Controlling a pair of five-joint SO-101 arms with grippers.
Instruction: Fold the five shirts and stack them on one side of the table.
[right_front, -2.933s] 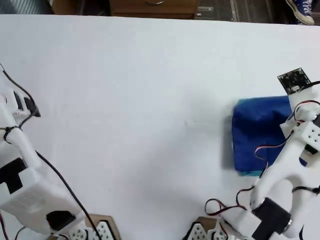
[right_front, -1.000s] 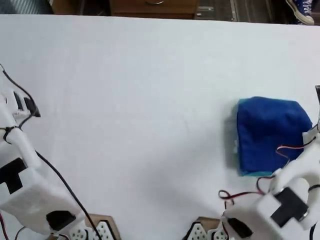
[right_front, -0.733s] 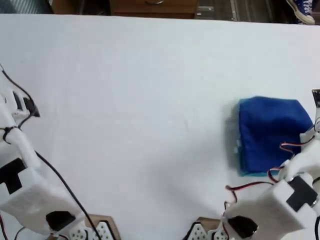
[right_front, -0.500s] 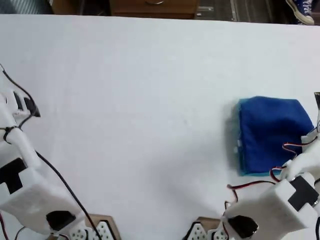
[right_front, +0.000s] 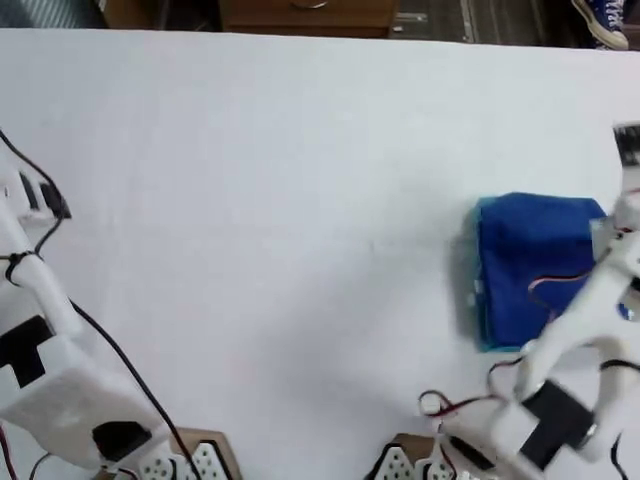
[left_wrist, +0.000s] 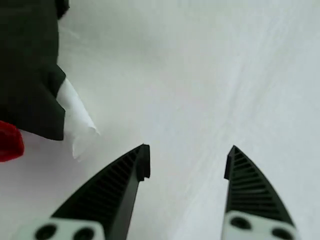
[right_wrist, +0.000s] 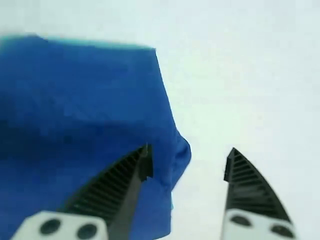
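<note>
A folded blue shirt (right_front: 530, 262) lies on the white table (right_front: 300, 200) at the right, with a light teal edge showing under it. The right arm (right_front: 590, 300) stretches over the shirt's right side. In the right wrist view the blue shirt (right_wrist: 75, 110) has a rounded corner, and my right gripper (right_wrist: 189, 152) hangs open above that corner, one finger over the cloth and the other over bare table. The left arm (right_front: 40, 300) stays at the table's left edge. My left gripper (left_wrist: 189, 152) is open over bare table, beside a dark cloth (left_wrist: 30, 65) with a white tag (left_wrist: 75, 117).
A red item (left_wrist: 9, 142) peeks out beside the dark cloth. Beyond the table's far edge stand a wooden cabinet (right_front: 310, 15) and a person's shoe (right_front: 603, 20). The arms' bases (right_front: 400, 462) sit at the near edge. Wide bare table lies between the arms.
The right arm, drawn back to the near right corner a second ago, has swung forward over the blue shirt's right edge. The shirt stays put. The left arm barely shifted.
</note>
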